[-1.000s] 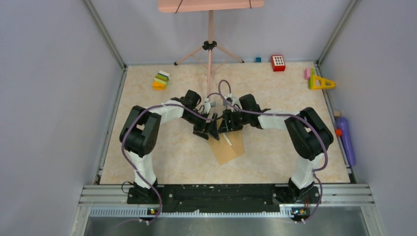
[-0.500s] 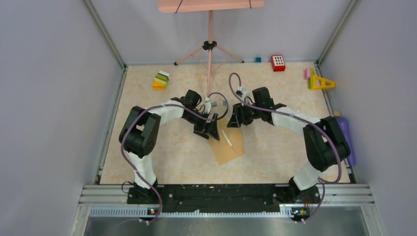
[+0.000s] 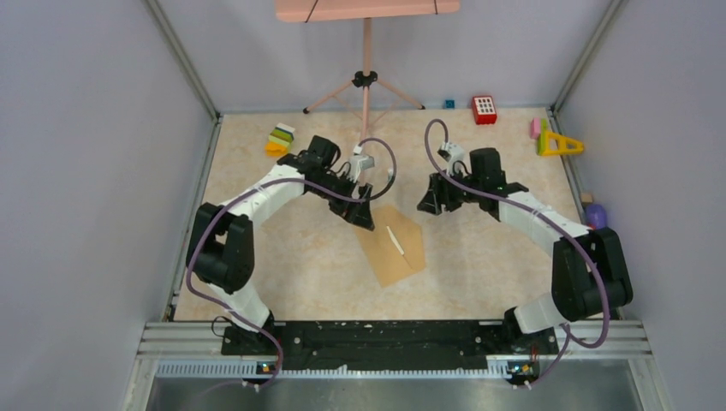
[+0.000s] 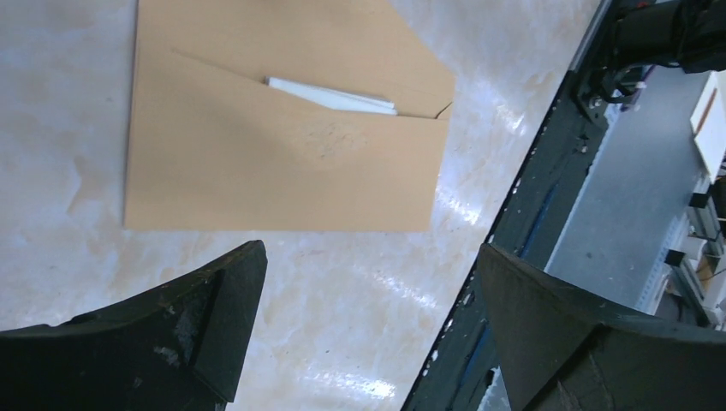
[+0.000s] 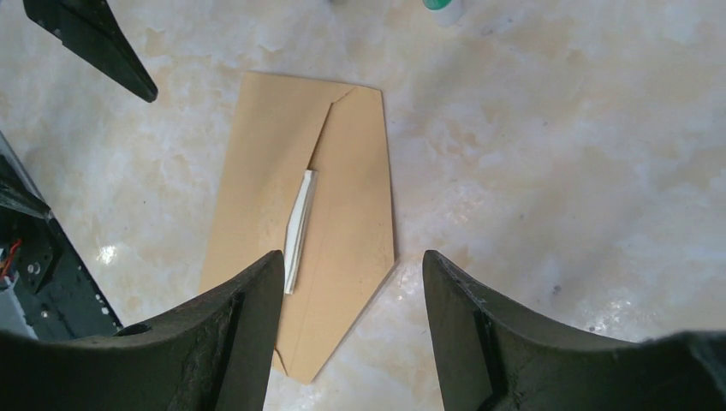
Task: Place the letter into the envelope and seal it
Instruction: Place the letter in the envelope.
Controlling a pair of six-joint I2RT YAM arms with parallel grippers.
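Right pincer and left pincer gape, empty. Below my right: envelope, letter inside. Light, floppy paper; I'd pinch the flap edge.

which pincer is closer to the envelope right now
Left. In the top view the left pincer hangs open right at the far left edge of the envelope. The right pincer, also open, is off beyond the far right corner, clearly apart from it.
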